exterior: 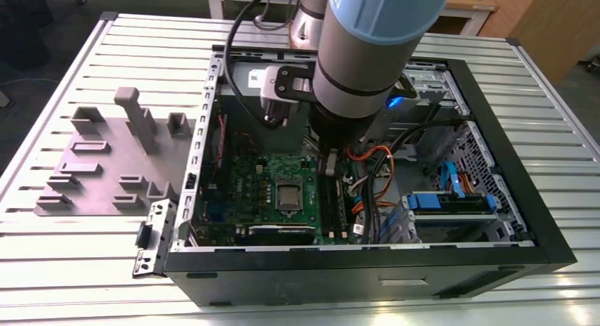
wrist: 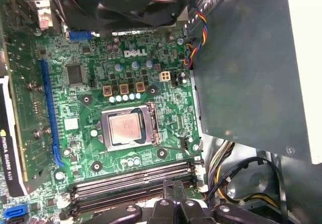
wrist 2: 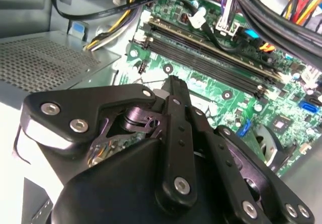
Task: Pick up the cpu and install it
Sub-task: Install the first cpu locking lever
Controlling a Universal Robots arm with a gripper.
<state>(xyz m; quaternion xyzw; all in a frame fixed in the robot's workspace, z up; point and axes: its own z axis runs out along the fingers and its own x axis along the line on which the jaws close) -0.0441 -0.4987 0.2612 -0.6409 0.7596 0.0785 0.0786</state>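
Note:
The cpu (wrist: 126, 128), a small silver-grey square chip, lies flat in the metal-framed socket in the middle of the green motherboard (wrist: 151, 85). In the exterior view the cpu (exterior: 288, 194) sits low inside the open computer case (exterior: 375, 277). My gripper (wrist: 173, 186) hovers over the long memory slots (wrist: 131, 178) beside the socket, apart from the chip. Its black fingers (wrist 2: 173, 85) meet at the tip with nothing between them. In the exterior view the gripper (exterior: 330, 163) hangs just to the right of the socket, mostly hidden by the arm.
A grey-purple moulded plate (exterior: 103, 171) with upright blocks lies on the slatted table left of the case. A black fan (wrist: 126, 2), a graphics card (wrist: 7, 143), bundled cables (wrist: 236, 183) and a blue drive bay (exterior: 450, 203) crowd the inside of the case.

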